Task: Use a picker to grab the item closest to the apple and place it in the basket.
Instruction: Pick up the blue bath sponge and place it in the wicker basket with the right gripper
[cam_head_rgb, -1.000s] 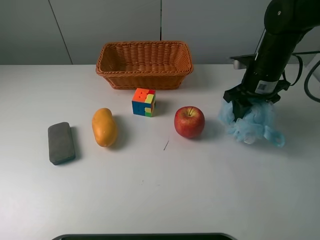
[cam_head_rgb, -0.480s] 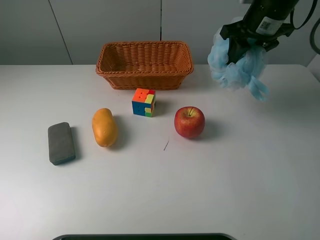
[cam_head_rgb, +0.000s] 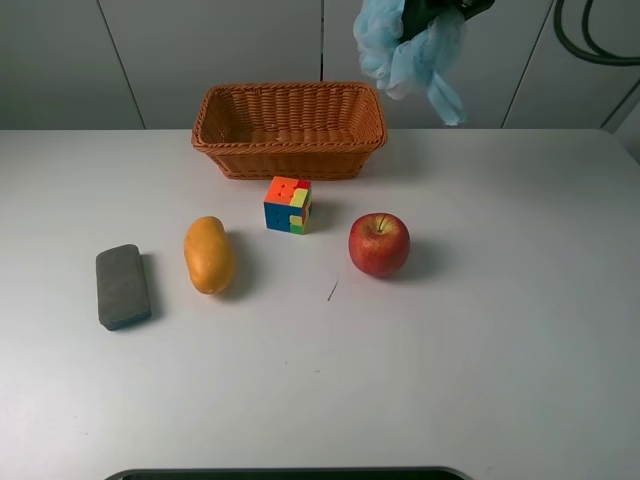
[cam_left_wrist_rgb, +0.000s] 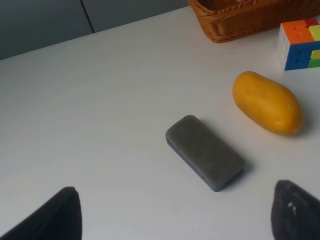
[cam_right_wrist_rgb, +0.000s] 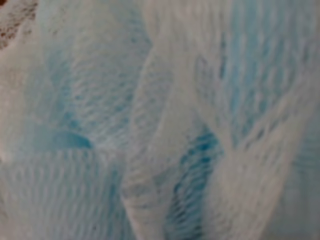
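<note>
Blue mesh bath pouf (cam_head_rgb: 408, 52) hangs from the right gripper (cam_head_rgb: 432, 10), jaws clamped on its upper folds, high above the table (cam_head_rgb: 500, 350). Its mesh fills the right wrist view. Below that gripper, toward the left arm's side, sits the wicker basket (cam_head_rgb: 288, 130); whether the pouf is over it I cannot tell. Lower still: apple (cam_head_rgb: 379, 243), Rubik's cube (cam_head_rgb: 287, 204). Left gripper (cam_left_wrist_rgb: 182, 217) has its fingers spread wide apart, with a grey pad (cam_left_wrist_rgb: 205, 152) and mango (cam_left_wrist_rgb: 267, 102) ahead of it.
</note>
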